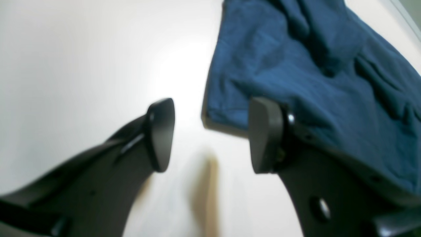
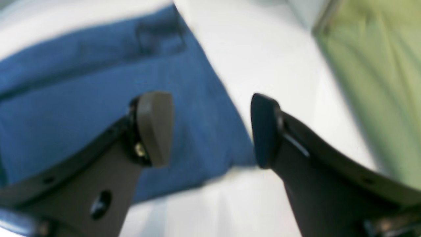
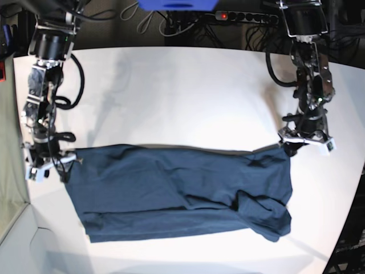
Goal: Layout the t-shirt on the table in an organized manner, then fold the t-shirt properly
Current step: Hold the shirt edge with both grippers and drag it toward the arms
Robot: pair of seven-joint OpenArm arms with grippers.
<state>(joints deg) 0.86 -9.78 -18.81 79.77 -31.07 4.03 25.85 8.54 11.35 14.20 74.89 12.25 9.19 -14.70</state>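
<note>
The dark navy t-shirt (image 3: pixel 182 191) lies spread sideways across the front half of the white table (image 3: pixel 182 91), with a bunched fold near its right front corner. My left gripper (image 3: pixel 306 140) hovers over the shirt's far right corner. In the left wrist view the left gripper (image 1: pixel 212 135) is open, and the shirt's corner (image 1: pixel 296 65) reaches under its right finger. My right gripper (image 3: pixel 48 164) is at the shirt's far left corner. The right gripper (image 2: pixel 209 130) is open, its fingers straddling the edge of the shirt (image 2: pixel 98 98) above the fabric.
The table's curved edge (image 3: pixel 349 188) runs close by the left arm. A pale green surface (image 2: pixel 378 82) lies beyond the table edge beside the right arm. A power strip (image 3: pixel 251 17) and cables sit behind the table.
</note>
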